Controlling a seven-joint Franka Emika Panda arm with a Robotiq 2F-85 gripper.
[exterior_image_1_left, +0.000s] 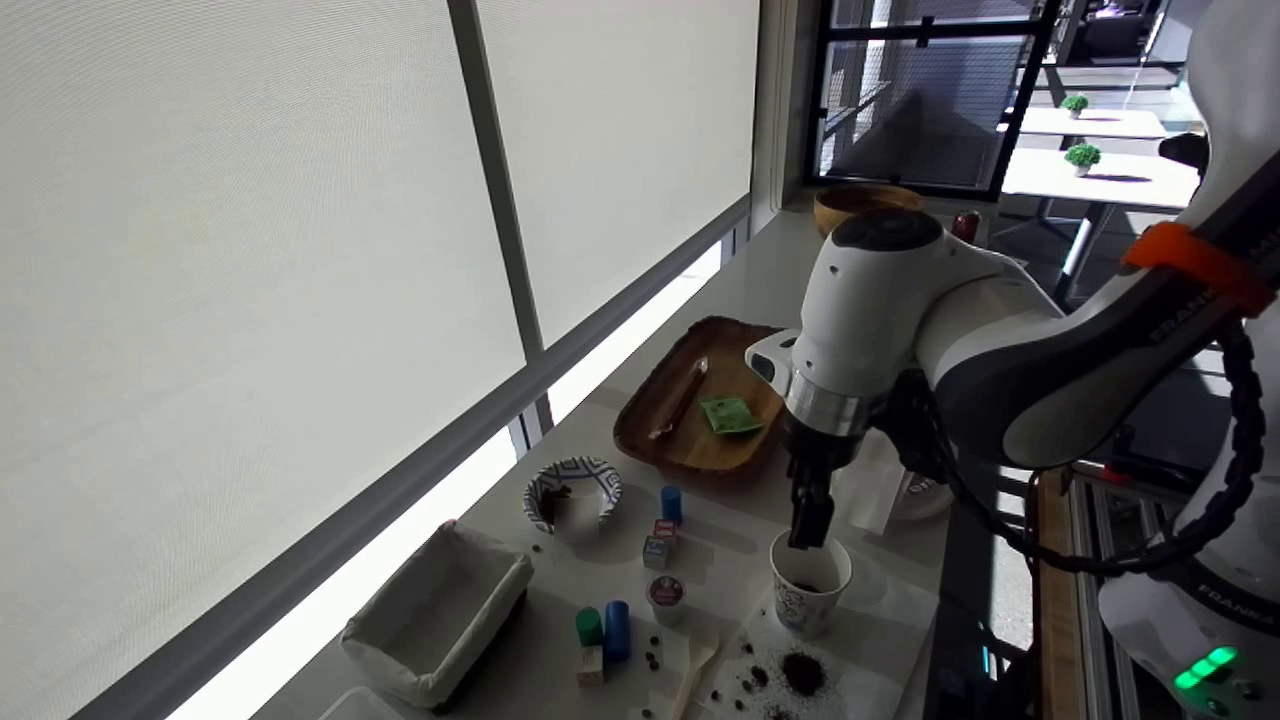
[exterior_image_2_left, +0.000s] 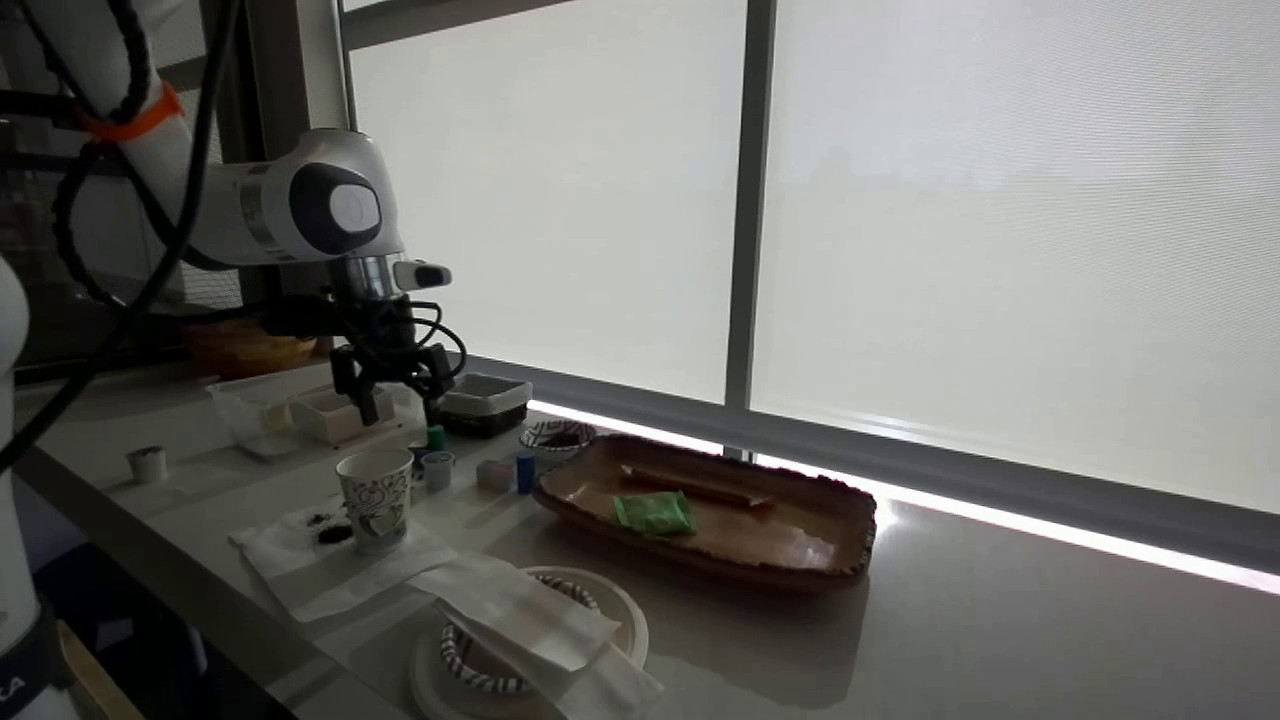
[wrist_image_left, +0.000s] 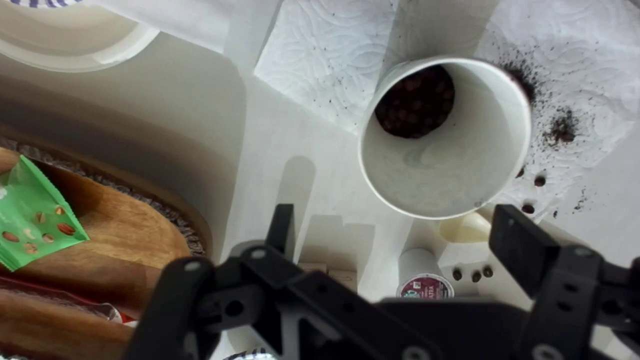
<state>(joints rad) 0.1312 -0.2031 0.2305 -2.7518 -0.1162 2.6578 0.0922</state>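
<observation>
My gripper is open with nothing between its fingers. It hangs above the counter, also seen in both exterior views. A white patterned paper cup stands upright nearest to it, with dark beans or grounds at the bottom. The cup also shows in both exterior views. In the wrist view the cup's rim lies just beyond the fingertips; I cannot tell any contact. A coffee pod with a dark red lid stands below, between the fingers in view. A wooden spoon is partly hidden by the cup.
A wooden tray holds a green packet and a long wrapped stick. Small boxes, a blue cylinder, a patterned bowl and a lined bin stand nearby. Spilled grounds lie on paper towel.
</observation>
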